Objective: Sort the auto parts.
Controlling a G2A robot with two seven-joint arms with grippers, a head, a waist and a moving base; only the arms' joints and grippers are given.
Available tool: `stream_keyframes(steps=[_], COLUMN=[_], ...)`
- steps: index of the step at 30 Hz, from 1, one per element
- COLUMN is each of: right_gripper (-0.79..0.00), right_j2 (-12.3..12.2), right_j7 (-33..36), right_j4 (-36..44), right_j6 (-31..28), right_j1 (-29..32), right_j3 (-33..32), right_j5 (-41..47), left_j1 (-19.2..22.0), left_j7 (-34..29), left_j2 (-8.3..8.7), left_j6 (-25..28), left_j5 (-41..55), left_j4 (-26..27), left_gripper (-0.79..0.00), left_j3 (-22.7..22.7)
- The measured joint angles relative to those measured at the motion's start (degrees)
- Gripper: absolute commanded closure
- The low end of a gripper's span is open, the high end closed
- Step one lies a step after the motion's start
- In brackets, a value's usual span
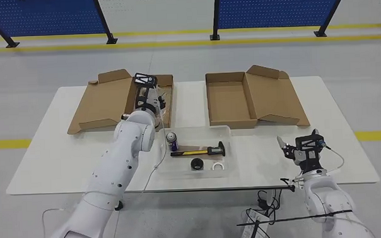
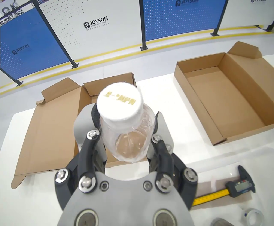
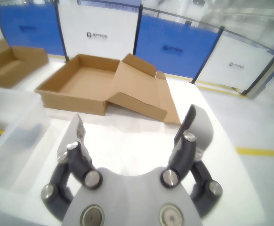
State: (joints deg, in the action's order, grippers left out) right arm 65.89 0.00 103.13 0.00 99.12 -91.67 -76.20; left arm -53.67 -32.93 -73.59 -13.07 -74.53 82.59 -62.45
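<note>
Nearest, at the near right of the white table [image 1: 65,155], the right gripper [image 1: 298,143] hovers well above the tabletop with its fingers spread wide and nothing between them; in the right wrist view its fingertips [image 3: 189,115] stand well apart over bare table.

To its left, at the near centre, sits a clear plastic bin [image 1: 197,127]. Four things lie in it: a small canister with a purple body and a greyish-white top [image 1: 172,141] at the left end, a digital caliper [image 1: 201,151] with a yellow scale lying across the middle, a black round part [image 1: 196,163] just on the near side of the caliper, and a white ring [image 1: 218,167] at the near right corner. The caliper's display head points right.

Beyond the bin's far left corner, the left gripper [image 1: 148,89] is pinching a clear plastic bottle [image 2: 128,145] by its body, the white cap [image 2: 119,107] pointing up toward the wrist camera. The bottle hangs over the tray of the left cardboard box [image 1: 105,106], which lies open with its lid folded out to the left. The bottle's base is well clear of the box floor.

Well apart to the right, the right cardboard box [image 1: 228,105] stands open on the far right part of the table, its lid folded out to the right.
</note>
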Motion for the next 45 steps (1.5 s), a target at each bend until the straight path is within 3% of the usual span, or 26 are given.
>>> stream_keyframes(steps=[11, 28, 40, 45], right_gripper=[-0.785, -0.785, -0.785, -0.785], right_j2=[0.0, 0.0, 0.0, 0.0], right_j7=[0.0, 0.0, 0.0, 0.0], right_j4=[0.0, 0.0, 0.0, 0.0], right_j6=[0.0, 0.0, 0.0, 0.0], right_j1=[0.0, 0.0, 0.0, 0.0], right_j3=[0.0, 0.0, 0.0, 0.0], right_j5=[0.0, 0.0, 0.0, 0.0], left_j1=[-0.2, 8.2, 10.7, 10.7], left_j7=[2.0, 9.3, 10.6, 10.8], left_j2=[-0.4, -3.28, -4.7, -4.9], left_j6=[0.4, -0.7, -1.0, 1.4], left_j5=[1.4, 4.0, 6.0, 7.6], left_j4=[-2.5, -19.6, -26.8, -28.0], left_gripper=[0.0, 0.0, 0.0, 0.0], left_j3=[-0.4, 1.9, 2.1, 1.5])
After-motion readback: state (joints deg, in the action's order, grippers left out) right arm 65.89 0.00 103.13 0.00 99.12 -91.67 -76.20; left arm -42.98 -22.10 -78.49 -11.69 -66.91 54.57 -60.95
